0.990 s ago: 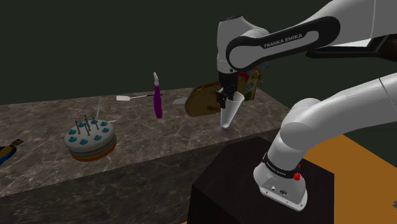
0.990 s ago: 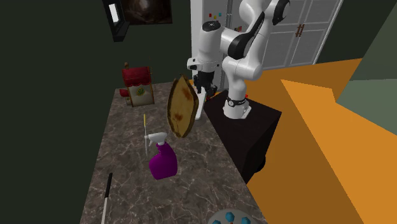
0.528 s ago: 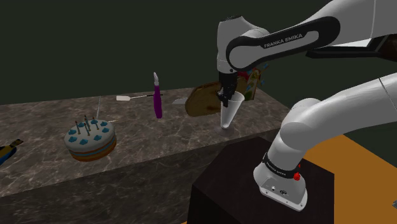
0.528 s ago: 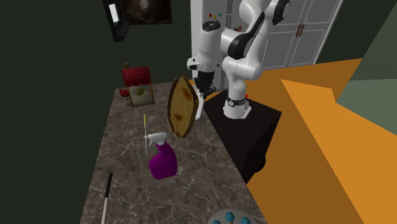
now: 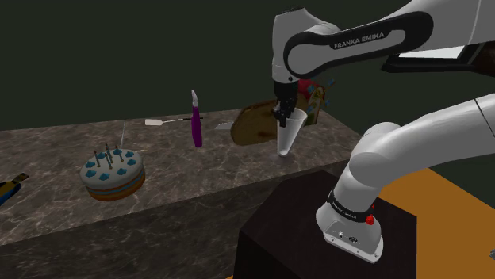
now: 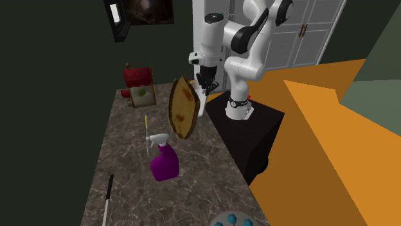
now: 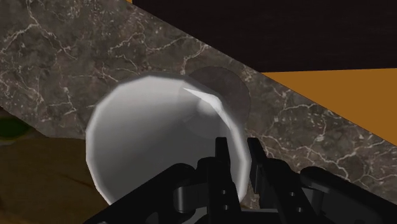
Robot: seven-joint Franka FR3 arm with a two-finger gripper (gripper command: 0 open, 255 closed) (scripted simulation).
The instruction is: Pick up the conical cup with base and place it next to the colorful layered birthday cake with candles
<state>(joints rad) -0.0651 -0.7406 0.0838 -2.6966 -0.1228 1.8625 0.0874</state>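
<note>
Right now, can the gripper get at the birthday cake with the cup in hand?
Probably yes. The gripper, shut on the conical cup's rim, has bare counter between it and the birthday cake. The purple spray bottle stands farther back, off that line.

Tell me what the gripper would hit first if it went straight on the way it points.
The gripper points down and grips the rim of the conical cup. Past the cup, it would probably hit the marbled countertop first, near its edge. The gap is unclear.

A dark veined marble counter (image 5: pixel 198 170) runs along a dim greenish wall (image 5: pixel 119 55). Beyond, white panelled cabinet doors (image 6: pixel 321 32) meet orange floor (image 6: pixel 334 147).
</note>
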